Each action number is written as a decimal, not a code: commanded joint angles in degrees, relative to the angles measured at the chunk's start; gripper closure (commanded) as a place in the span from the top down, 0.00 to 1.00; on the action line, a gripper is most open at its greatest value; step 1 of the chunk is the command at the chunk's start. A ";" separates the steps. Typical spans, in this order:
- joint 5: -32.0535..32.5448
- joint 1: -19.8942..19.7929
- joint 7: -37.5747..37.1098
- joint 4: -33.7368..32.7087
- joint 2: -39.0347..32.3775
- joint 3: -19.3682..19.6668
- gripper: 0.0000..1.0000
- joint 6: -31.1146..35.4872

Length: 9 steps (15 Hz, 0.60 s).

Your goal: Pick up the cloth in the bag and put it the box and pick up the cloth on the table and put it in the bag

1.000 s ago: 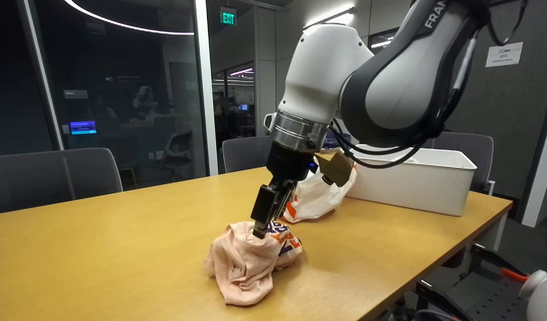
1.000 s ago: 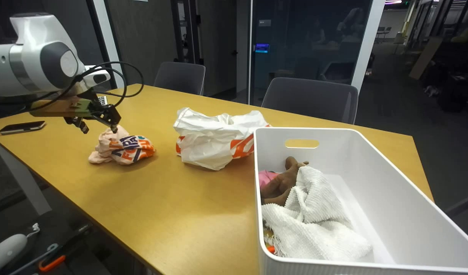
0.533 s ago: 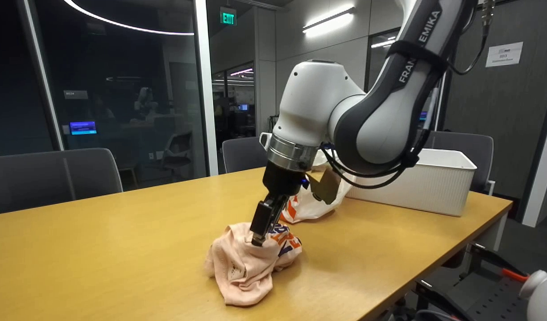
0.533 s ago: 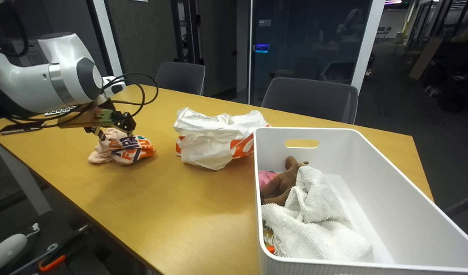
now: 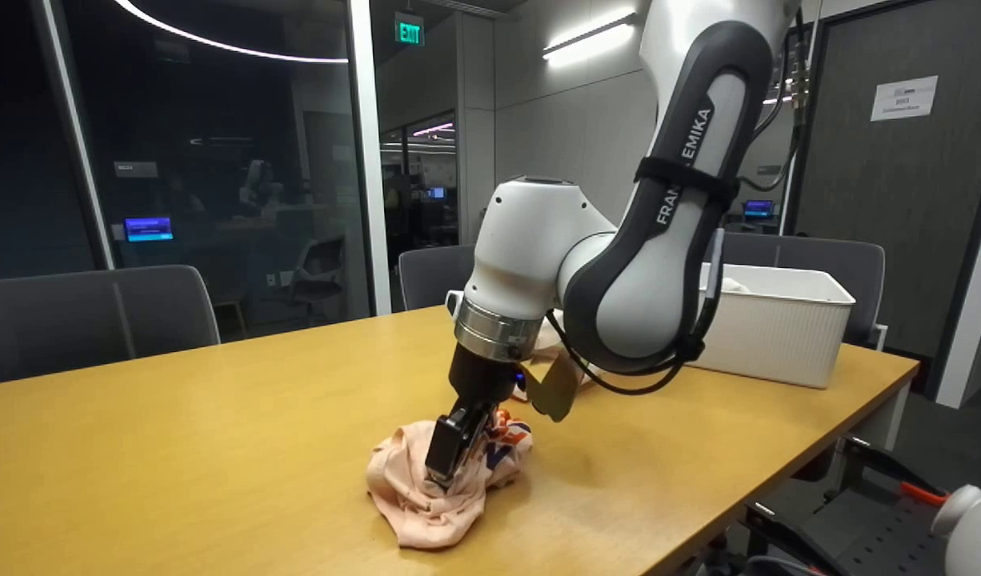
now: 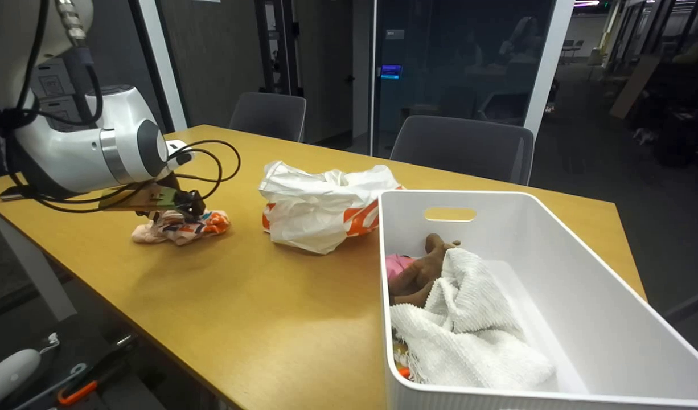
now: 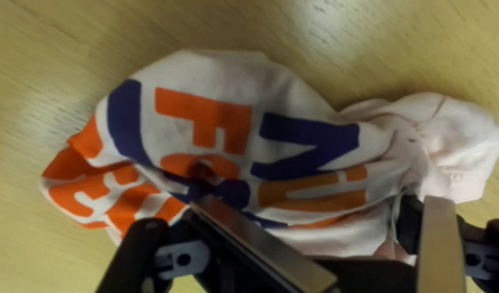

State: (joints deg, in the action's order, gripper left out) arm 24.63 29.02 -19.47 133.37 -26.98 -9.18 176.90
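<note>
Low over the desk (image 6: 269,319), the pincer (image 7: 312,199) stands spread wide, gripping nothing, astride a crumpled pink printed cloth (image 7: 270,150). Beyond, a crinkled white bag (image 6: 317,210) stands between that and the white box (image 6: 599,302) holding white cloth (image 6: 468,341) and a brown object (image 6: 420,273).

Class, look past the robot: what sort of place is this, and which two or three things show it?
Probably an office meeting room: grey chairs stand along a long wood-topped table, with a glass wall behind and a lit green EXIT sign high up.
</note>
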 commanded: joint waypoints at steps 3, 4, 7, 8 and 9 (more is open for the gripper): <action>-0.79 -0.08 -0.98 -2.11 -1.15 0.47 0.38 1.92; -0.84 0.20 -1.49 -2.08 -0.91 0.87 0.31 2.17; -0.85 0.72 -3.15 -1.79 0.03 1.91 0.08 3.21; -0.60 1.20 -3.72 -1.74 0.42 2.67 0.01 3.47; -0.23 1.96 -4.18 -1.71 1.21 3.84 0.05 3.53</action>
State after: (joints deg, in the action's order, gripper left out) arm 24.20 28.98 -21.78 131.73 -27.07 -8.21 178.83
